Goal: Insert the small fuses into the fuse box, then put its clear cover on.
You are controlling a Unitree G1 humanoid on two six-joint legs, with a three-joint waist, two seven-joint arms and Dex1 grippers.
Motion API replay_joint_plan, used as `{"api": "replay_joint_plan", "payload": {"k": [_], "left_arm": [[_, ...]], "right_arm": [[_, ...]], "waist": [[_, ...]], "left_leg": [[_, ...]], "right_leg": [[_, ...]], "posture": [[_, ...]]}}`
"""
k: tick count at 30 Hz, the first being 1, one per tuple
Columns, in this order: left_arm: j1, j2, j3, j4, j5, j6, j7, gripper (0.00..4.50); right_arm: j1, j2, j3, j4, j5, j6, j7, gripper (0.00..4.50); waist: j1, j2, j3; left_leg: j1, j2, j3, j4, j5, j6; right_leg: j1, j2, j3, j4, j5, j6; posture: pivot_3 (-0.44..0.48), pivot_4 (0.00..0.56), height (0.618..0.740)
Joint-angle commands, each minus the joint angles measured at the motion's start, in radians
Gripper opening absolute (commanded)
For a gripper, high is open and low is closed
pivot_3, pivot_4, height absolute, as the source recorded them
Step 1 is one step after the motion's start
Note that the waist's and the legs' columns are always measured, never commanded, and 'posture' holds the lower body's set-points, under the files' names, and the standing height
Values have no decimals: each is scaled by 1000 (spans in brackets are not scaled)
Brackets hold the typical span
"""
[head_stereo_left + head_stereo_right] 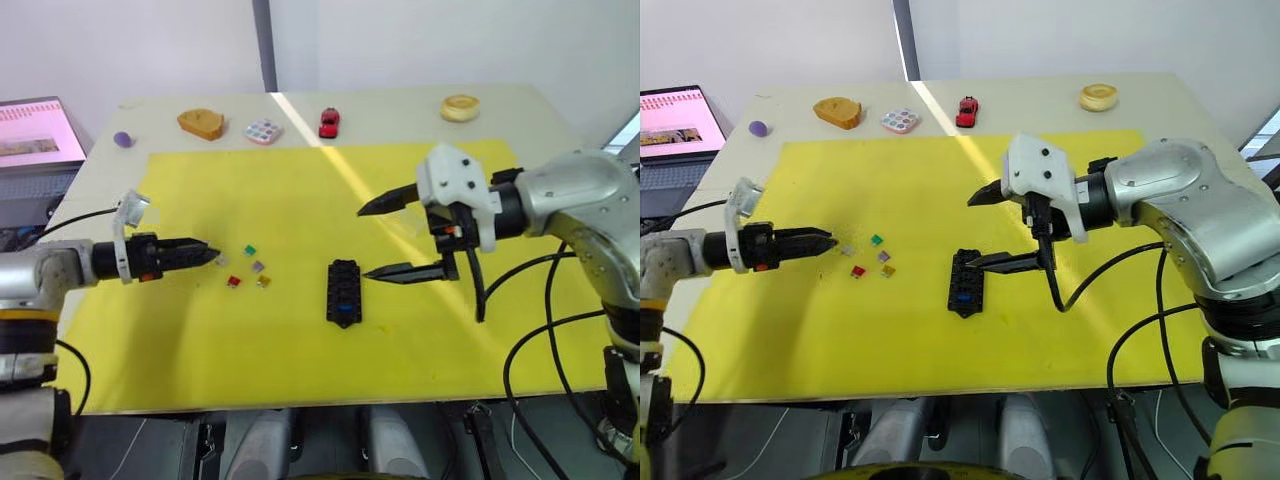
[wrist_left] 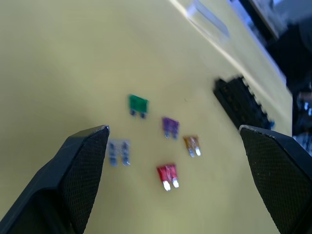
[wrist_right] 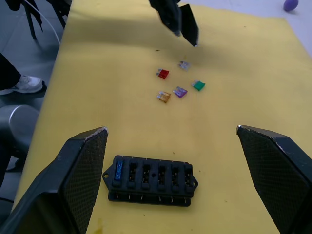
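Left gripper (image 2: 173, 134) released, fingers spread wide; grey fuse (image 2: 118, 152) just beside one fingertip, green (image 2: 138, 104), purple (image 2: 170, 126), amber (image 2: 191, 145), red (image 2: 167, 175) fuses loose between them. Right gripper (image 3: 170, 131) released above fuse box (image 3: 151, 186), blue fuse (image 3: 118, 170) seated at its end slot. Yellow mat (image 1: 300, 190) bare around.

Left gripper (image 1: 208, 254) reaches in level from the mat's left edge, arm horizontal, fingers (image 2: 83, 170) spread apart. Right gripper (image 1: 365, 242) comes in from the right edge, wrist rolled, fingers wide apart, one above the other.

A lab: yellow mat (image 1: 300, 190) on test table (image 1: 400, 110), laptop (image 1: 675, 120) alongside.
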Motion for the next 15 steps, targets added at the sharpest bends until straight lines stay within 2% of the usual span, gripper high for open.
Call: {"api": "replay_joint_plan", "payload": {"k": [1,6,11,14,15], "left_arm": [[-23,-24,-4,64,3,50,34,4500],[-21,-68,6,102,-9,102,71,4500],[-1,-90,19,117,-13,108,86,4500],[33,-89,-5,79,-17,116,66,3656],[45,-88,-18,71,-14,111,54,3194]], "right_arm": [[-34,21,6,-15,-3,4,-23,4440],[-43,52,38,-31,-4,18,-46,4440],[-16,24,39,-55,-5,22,-30,4440],[-17,22,38,-56,-3,25,-36,4500],[-18,23,38,-54,-2,27,-38,4500]], "waist": [[-1,0,0],[0,0,0],[3,-1,-1],[0,-1,-1],[-1,-1,-1]], "left_leg": [[0,0,0,0,0,0],[0,0,0,0,0,0],[0,0,0,2,0,0],[0,0,-1,2,0,0],[0,0,0,2,-1,1]], "right_leg": [[0,0,0,0,0,0],[0,0,0,0,0,0],[0,0,0,0,0,0],[1,0,0,0,0,0],[1,0,0,0,0,0]], "posture": [[0,150,740],[0,150,740],[0,150,740],[0,150,740],[0,150,740]]}}
